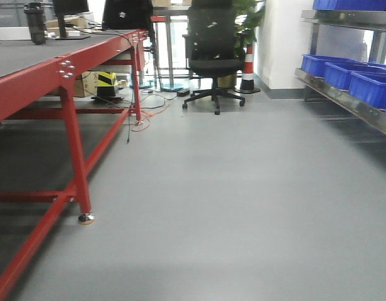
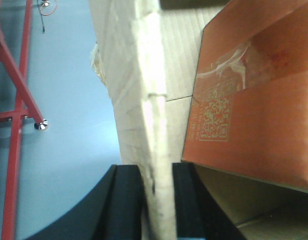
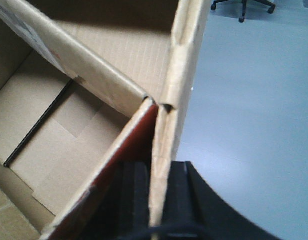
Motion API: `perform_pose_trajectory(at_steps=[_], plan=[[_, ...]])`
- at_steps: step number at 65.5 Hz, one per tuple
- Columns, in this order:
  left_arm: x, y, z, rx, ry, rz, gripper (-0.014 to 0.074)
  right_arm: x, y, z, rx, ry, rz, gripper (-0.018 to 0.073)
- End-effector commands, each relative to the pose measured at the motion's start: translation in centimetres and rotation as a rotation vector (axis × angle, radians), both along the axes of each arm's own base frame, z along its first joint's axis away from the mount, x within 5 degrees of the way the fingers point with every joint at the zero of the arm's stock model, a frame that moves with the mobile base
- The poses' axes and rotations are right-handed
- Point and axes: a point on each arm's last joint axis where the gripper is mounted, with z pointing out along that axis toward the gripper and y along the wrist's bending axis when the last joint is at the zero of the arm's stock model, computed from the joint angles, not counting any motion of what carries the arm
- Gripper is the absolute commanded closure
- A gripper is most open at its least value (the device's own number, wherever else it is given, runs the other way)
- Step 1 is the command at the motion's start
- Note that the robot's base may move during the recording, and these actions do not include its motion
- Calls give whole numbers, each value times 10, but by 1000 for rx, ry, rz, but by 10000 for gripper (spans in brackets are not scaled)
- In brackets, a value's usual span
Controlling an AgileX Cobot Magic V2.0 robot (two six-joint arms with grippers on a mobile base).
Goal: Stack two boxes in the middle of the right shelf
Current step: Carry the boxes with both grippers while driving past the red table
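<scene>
Both jaws: closed tight on cardboard
Left jaws: pinching a box (image 2: 154,75) wall
Right jaws: gripping box (image 3: 166,125) wall too

Floor (image 1: 230,188) open mid-aisle between red table (image 1: 67,68), left, and shelf (image 1: 363,109), right. Blue bins (image 1: 343,72) occupy the shelf; chair (image 1: 213,56) and cone (image 1: 248,72) stand at far end.

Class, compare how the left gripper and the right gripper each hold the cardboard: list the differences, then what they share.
The left gripper clamps a pale box wall alone, its orange flap off to one side; the right gripper clamps where a red-brown flap meets the wall. The red table stands beside the left gripper; grey floor lies beside the right. Both are shut on box edges.
</scene>
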Motion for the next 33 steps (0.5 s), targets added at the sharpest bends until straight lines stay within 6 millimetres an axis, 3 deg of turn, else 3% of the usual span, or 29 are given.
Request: perform_pose_trajectory(at_steps=[1,33], plan=[[-7,0,12,-33,-69,-25,708,-3,-4,11,8,-85,-20,711],[-7,0,12,-33,-69,-25,708,-2,-4,11,8,-87,-20,711]])
